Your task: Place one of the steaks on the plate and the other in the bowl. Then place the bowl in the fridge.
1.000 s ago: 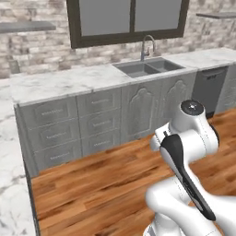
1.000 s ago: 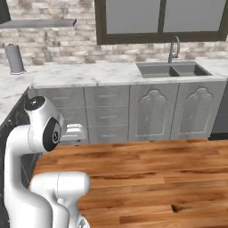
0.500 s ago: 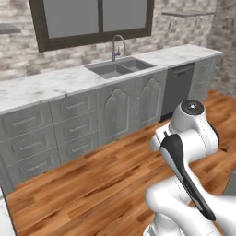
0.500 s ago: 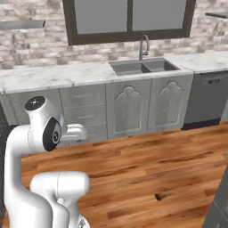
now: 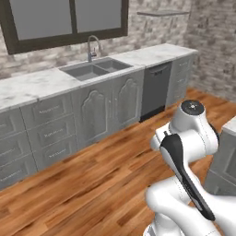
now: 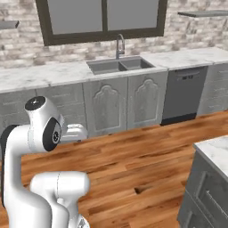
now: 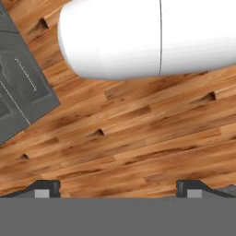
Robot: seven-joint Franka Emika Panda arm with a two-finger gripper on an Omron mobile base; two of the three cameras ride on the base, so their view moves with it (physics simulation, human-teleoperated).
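Even, soft rendered light, faint shadows; pictures slightly blurry, perhaps low-resolution.

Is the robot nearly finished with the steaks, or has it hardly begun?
Hardly begun, by the look of it. Nothing looks done: the gripper is open and holds nothing, with bare wooden floor beneath it. In hand: the arm is folded up over the floor, facing the sink counter and dishwasher. Left: everything, a steak onto the plate, the other into the bowl, then the bowl into the fridge.
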